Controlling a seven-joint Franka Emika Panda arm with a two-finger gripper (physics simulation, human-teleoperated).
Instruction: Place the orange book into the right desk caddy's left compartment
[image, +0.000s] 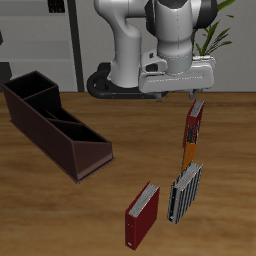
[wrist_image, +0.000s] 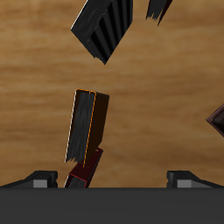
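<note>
The orange book (image: 188, 152) (wrist_image: 99, 121) stands on edge on the wooden table, end to end with a dark red book (image: 195, 118) (wrist_image: 82, 171) just behind it. My gripper (image: 180, 92) (wrist_image: 112, 180) hangs open above the table over that dark red book, with nothing between its fingers. It is well above both books and touches neither. The right desk caddy (image: 60, 130), a long dark maroon open box with inner dividers, lies far across the table from the books. Only a corner of the caddy (wrist_image: 217, 119) shows in the wrist view.
A grey striped book (image: 184, 192) (wrist_image: 103, 31) stands nearer the table's front edge than the orange book. Another dark red book (image: 142, 215) (wrist_image: 158, 8) stands beside it. The robot's base (image: 125, 70) and a potted plant (image: 215, 38) are at the back.
</note>
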